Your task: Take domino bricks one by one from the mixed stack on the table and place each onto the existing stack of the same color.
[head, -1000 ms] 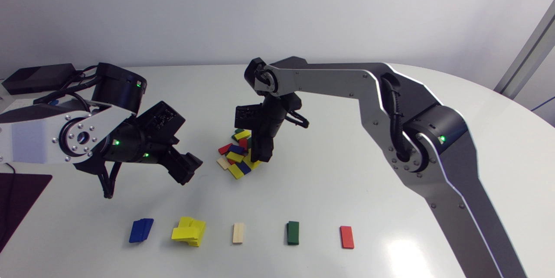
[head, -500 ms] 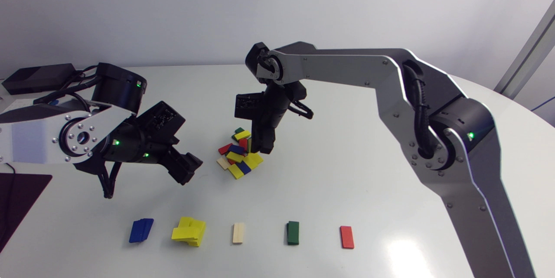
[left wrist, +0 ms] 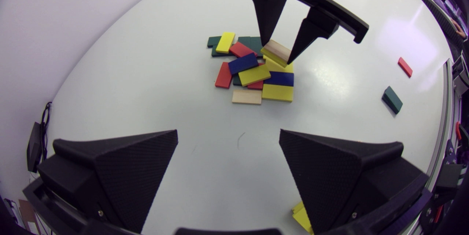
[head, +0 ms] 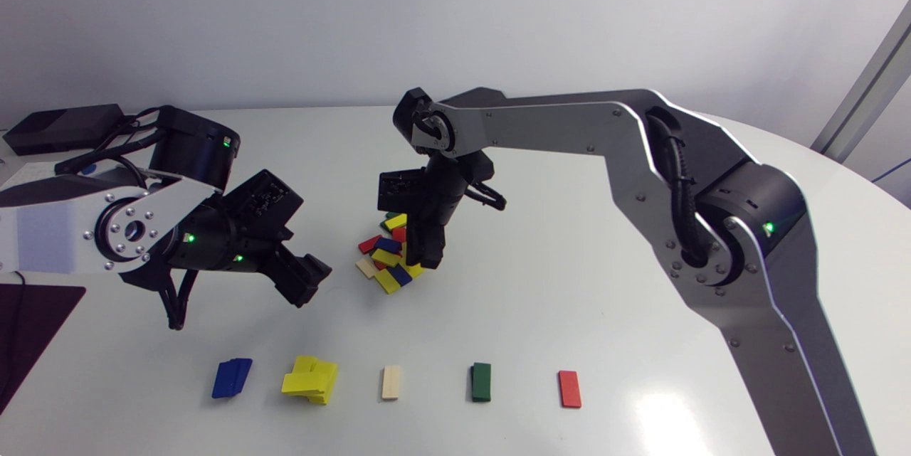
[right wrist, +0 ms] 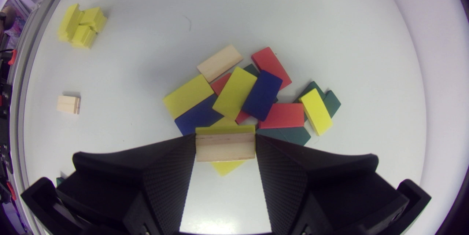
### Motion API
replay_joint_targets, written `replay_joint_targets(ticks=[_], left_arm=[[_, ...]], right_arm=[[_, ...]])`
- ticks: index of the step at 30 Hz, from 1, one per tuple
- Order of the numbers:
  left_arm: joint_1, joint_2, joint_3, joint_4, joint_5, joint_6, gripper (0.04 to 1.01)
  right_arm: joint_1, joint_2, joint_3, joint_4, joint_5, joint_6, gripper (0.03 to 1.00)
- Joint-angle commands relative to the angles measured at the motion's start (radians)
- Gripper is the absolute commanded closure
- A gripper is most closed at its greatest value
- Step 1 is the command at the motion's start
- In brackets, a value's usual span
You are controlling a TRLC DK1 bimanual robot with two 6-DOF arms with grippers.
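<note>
Domino bricks [head: 388, 257] lie in one mixed pile near the middle of the surface [head: 555, 278]. Counted from the wrist views, the loose ones are four yellow bricks [left wrist: 277, 92], three red bricks [left wrist: 223, 74], two blue bricks [left wrist: 243, 62], one flat wood brick [left wrist: 247, 96] and at least three dark green bricks [left wrist: 213, 40], partly buried.

The right gripper [left wrist: 279, 53] points down at the side of the pile away from the left arm. Its two fingers are clamped on a natural wood brick [right wrist: 225, 149], held tilted, with one more yellow brick [right wrist: 225, 129] flush against it between the fingers. I cannot tell whether the pair is clear of the bricks beneath.

The left gripper [left wrist: 228, 136] hangs above bare surface beside the pile, fingers spread wide with nothing between them.

Five sorted places stand in a row along the near edge, well apart from each other: a blue stack [head: 231, 378], an untidy yellow stack [head: 310, 379], a wood stack [head: 391, 382], a green stack [head: 481, 381] and a single flat red brick [head: 569, 388]. The number of bricks in each stack cannot be told.
</note>
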Motion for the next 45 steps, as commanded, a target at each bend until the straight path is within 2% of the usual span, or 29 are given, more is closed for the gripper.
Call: replay_joint_targets(ticks=[1,3,5,9,32,35,40,45], left_arm=[[-0.008,-0.016,-0.028,0.006,0.012,0.017,0.059],[-0.011,-0.016,-0.028,0.006,0.012,0.017,0.059],[-0.013,-0.016,-0.026,0.006,0.012,0.015,0.059],[-0.02,-0.016,-0.025,0.006,0.012,0.014,0.059],[-0.023,-0.007,-0.025,0.006,0.012,0.007,0.059],[-0.023,-0.007,-0.025,0.006,0.012,0.007,0.059],[-0.023,-0.002,-0.026,0.008,0.012,0.007,0.059],[-0.02,-0.002,-0.026,0.008,0.012,0.007,0.059]], right_arm=[[0.003,0.025,-0.028,-0.001,0.011,0.018,0.364],[0.003,0.027,-0.03,-0.001,0.013,0.019,0.31],[0.001,0.028,-0.031,-0.001,0.013,0.019,0.308],[0.0,0.028,-0.035,-0.001,0.013,0.021,0.197],[-0.006,0.039,-0.033,0.002,0.02,0.018,0.21],[-0.006,0.042,-0.027,0.002,0.02,0.019,0.313],[-0.003,0.051,-0.018,-0.001,0.02,0.021,0.37],[-0.002,0.054,-0.015,-0.001,0.02,0.021,0.536]])
